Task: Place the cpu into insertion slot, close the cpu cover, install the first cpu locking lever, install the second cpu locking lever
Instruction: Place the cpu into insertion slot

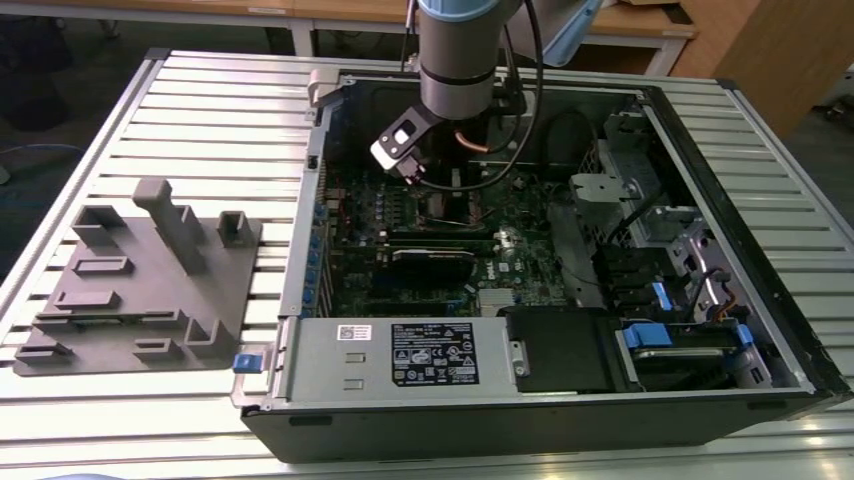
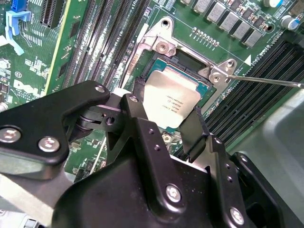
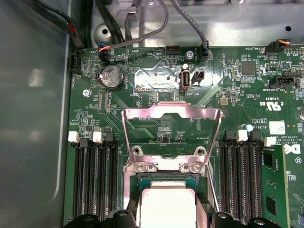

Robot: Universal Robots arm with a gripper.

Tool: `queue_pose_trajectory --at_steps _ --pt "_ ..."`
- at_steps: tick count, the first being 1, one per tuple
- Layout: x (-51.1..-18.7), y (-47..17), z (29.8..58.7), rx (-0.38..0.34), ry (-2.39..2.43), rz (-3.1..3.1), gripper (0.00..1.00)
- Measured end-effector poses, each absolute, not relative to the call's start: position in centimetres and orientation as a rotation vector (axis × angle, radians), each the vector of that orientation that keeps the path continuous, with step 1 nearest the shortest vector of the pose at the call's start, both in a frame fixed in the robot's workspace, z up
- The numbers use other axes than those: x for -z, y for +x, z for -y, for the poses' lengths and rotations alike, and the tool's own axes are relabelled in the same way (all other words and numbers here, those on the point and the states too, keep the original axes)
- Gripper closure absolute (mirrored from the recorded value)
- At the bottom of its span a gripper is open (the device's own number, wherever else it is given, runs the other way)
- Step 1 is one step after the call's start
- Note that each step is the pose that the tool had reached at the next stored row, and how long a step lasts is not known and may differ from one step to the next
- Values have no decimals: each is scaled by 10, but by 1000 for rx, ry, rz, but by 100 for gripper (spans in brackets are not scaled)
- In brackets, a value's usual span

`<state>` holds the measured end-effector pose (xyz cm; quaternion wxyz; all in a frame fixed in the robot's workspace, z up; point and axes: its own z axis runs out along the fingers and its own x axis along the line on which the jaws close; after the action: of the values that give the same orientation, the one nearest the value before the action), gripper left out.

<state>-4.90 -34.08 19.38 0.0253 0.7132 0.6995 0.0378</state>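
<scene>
Jaws pinching the cpu (image 2: 173, 97) by two opposite edges, black fingers (image 2: 195, 130) on either side of it. The cpu sits level, right at the insertion slot (image 2: 184, 60) on the green motherboard (image 3: 90, 109); can't tell if it is fully seated. The cpu cover (image 3: 199, 113) is tilted up, open. A thin metal locking lever (image 2: 266, 80) sticks out sideways from the slot's corner. Exterior view: arm (image 1: 461, 60) reaches down into an open computer case (image 1: 747, 330) on the slatted tabletop (image 1: 200, 110); grey fixture (image 1: 134, 280) near the tabletop's edge at the exterior view's left.
</scene>
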Motion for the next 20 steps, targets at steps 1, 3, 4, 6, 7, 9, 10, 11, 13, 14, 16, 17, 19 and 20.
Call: queue_pose_trajectory --at_steps 1,3,4,6,7,9,10,11,13,14,16,17,19,20 --pt "-194 -49 341 -117 2205 -2163 46" --pt "-194 -49 341 -117 2205 -2163 46" --pt "-194 -49 341 -117 2205 -2163 46" --pt "-194 -49 341 -117 2205 -2163 46" --pt "-194 -49 341 -117 2205 -2163 46" --pt "-194 -49 341 -117 2205 -2163 46" --pt "-194 -49 341 -117 2205 -2163 46" --pt "-194 -49 341 -117 2205 -2163 46" --pt "-194 -49 341 -116 2205 -2163 45" --pt "-194 -49 341 -116 2205 -2163 45" --pt "-194 -49 341 -117 2205 -2163 39" --pt "-194 -49 341 -117 2205 -2163 39" --pt "-194 -49 341 -117 2205 -2163 39" --pt "-194 -49 341 -117 2205 -2163 39"
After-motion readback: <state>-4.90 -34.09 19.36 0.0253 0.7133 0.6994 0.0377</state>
